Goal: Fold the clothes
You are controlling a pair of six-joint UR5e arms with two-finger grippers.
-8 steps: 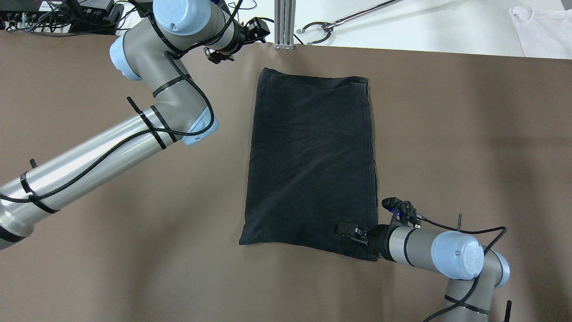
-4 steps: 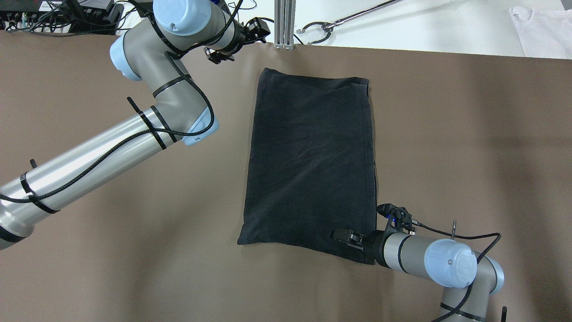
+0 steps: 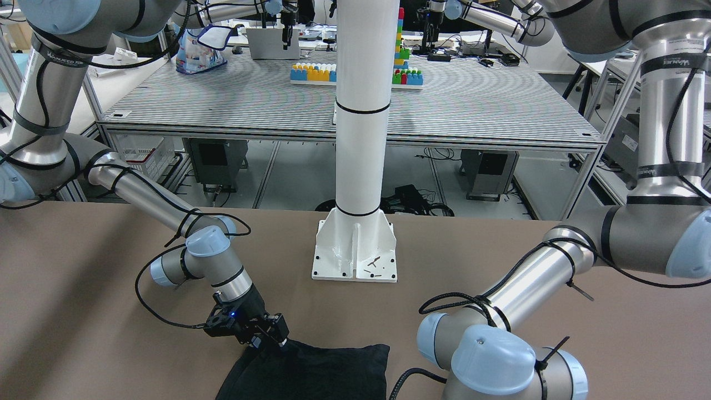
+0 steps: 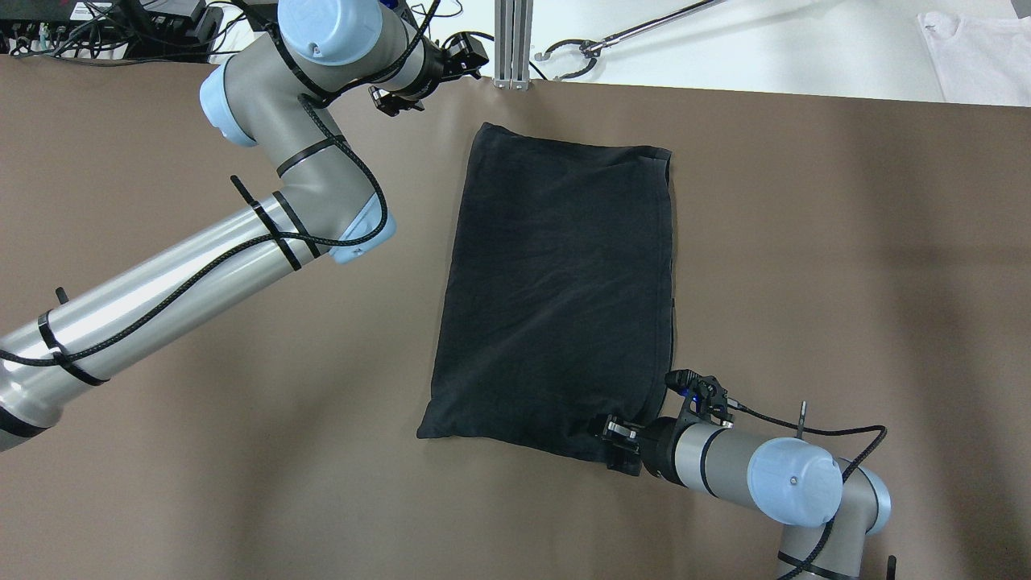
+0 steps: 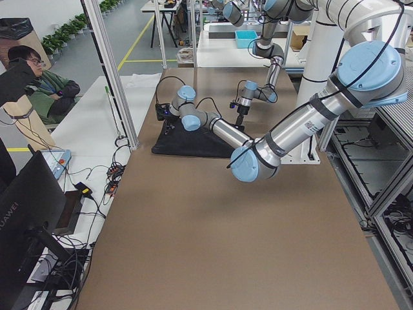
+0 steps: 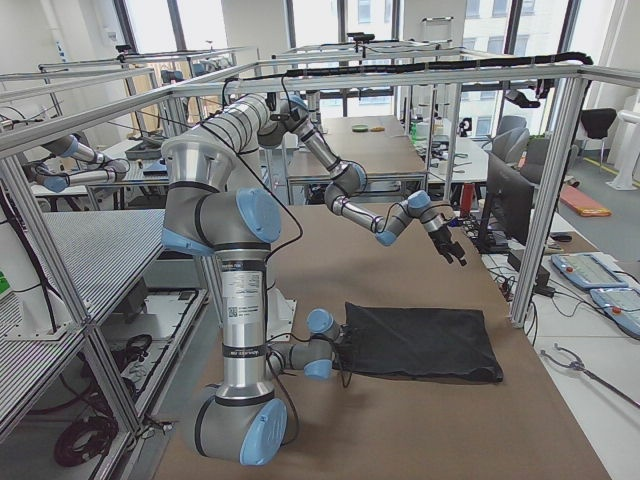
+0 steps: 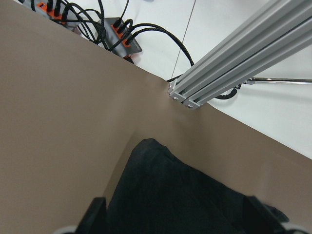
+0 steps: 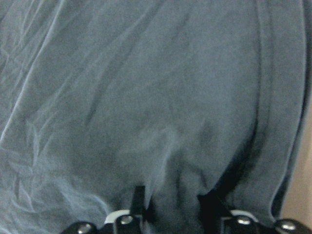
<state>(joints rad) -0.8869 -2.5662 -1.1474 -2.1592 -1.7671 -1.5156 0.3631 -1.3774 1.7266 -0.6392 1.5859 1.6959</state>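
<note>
Overhead exterior: my right gripper (image 4: 614, 441), closing on the clothes' (image 4: 556, 282) five-o'clock corner, should lift clear, then carry toward twelve.

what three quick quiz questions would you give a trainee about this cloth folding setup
1. True or false: the left gripper is holding the black cloth.
2. Multiple choice: in the overhead view, which corner of the cloth is the right gripper closing on? A) top left B) bottom right C) top right
3. Short answer: in the front-facing view, what stands on the table beyond the cloth?

Key:
1. False. It hovers open, off the cloth's far left corner.
2. B
3. The white pillar on its bolted base.
</note>
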